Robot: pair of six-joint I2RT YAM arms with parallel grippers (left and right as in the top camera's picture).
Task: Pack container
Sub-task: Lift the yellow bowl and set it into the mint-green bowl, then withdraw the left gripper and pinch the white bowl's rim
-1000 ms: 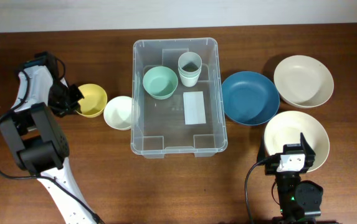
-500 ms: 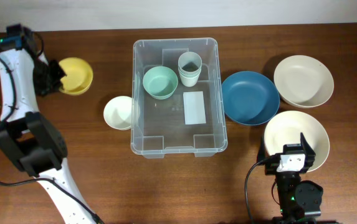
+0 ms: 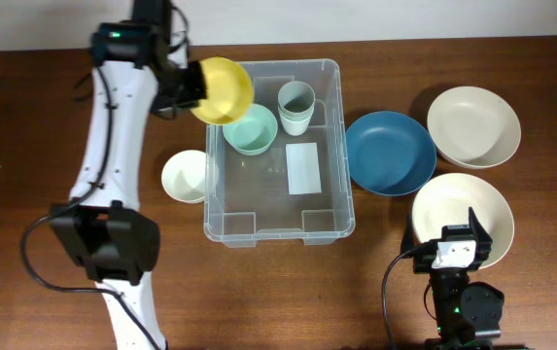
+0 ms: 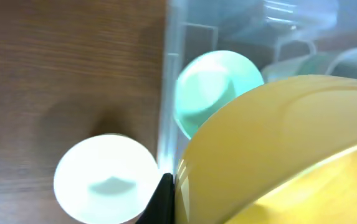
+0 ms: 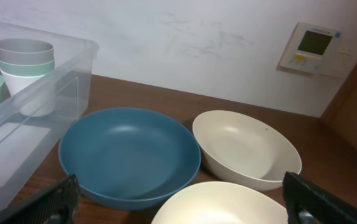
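Note:
The container (image 3: 327,209) is a large clear bin at the table's middle with a white label (image 3: 303,167) on its base. Inside stand a mint bowl (image 3: 254,131) and stacked cups (image 3: 295,105). My left gripper (image 3: 189,89) is shut on a yellow bowl (image 3: 224,88), held tilted over the bin's far left corner. In the left wrist view the yellow bowl (image 4: 278,155) fills the lower right, with the mint bowl (image 4: 212,87) above and left of it. My right gripper (image 3: 456,245) is open and empty, low at the front right; its fingers (image 5: 178,205) frame a cream bowl (image 5: 218,205).
A white bowl (image 3: 186,176) sits just left of the bin. A blue bowl (image 3: 389,153) lies right of it, with a cream bowl (image 3: 472,126) at far right and another cream bowl (image 3: 453,209) nearer the front.
My left arm has lifted the yellow bowl from the table's left side and swung it right, to above the bin's far left corner. The right arm has not moved.

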